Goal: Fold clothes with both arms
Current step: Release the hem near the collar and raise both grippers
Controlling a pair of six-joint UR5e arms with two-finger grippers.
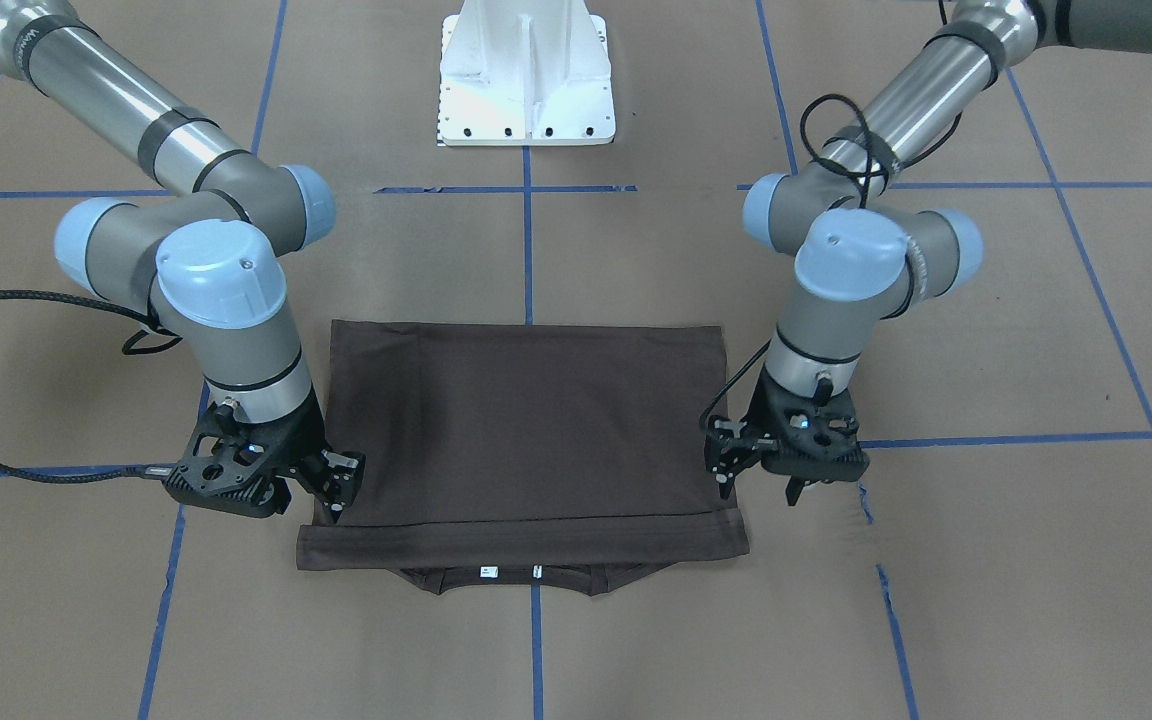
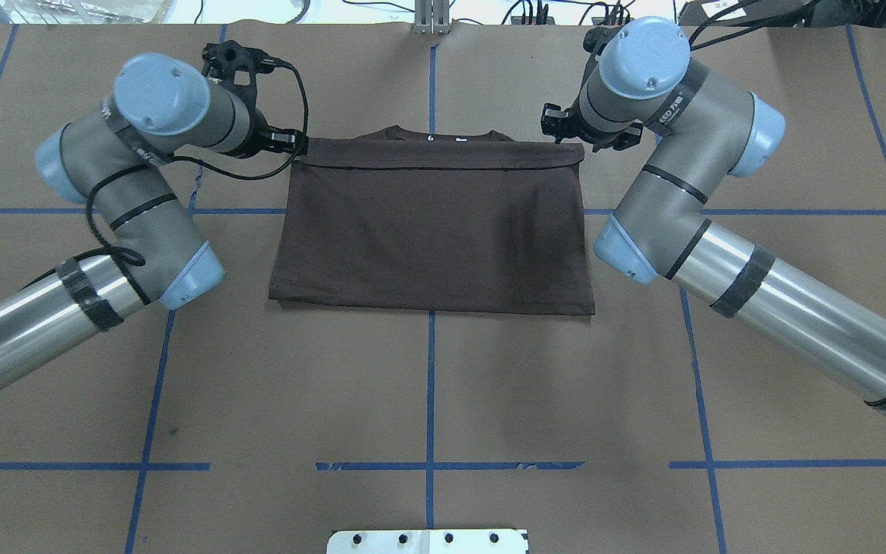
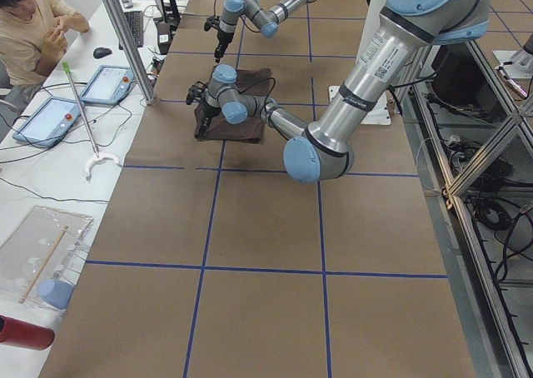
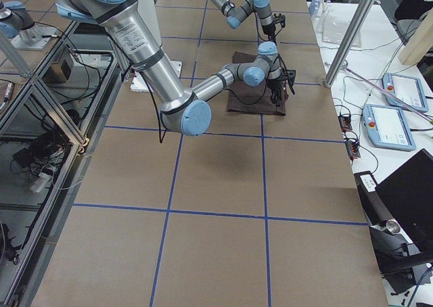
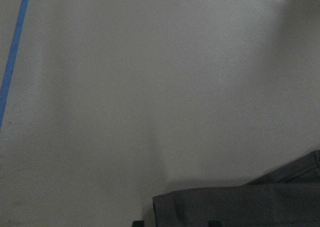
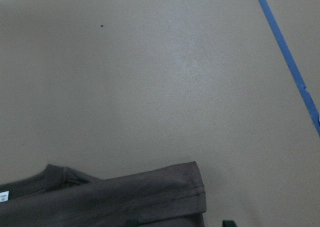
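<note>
Dark brown T-shirt (image 1: pixel 526 420) folded flat | left gripper (image 1: pixel 760 488) jaws apart, at far-left corner | right gripper (image 1: pixel 333 495) jaws apart, at far-right corner

T-shirt (image 5: pixel 235 207) corner on brown table (image 5: pixel 150 87)

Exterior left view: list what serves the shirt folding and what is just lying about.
Job: T-shirt, left end effector, right end effector.
Lying about: blue-edged tablet, mouse, red cylinder, clear tray.
</note>
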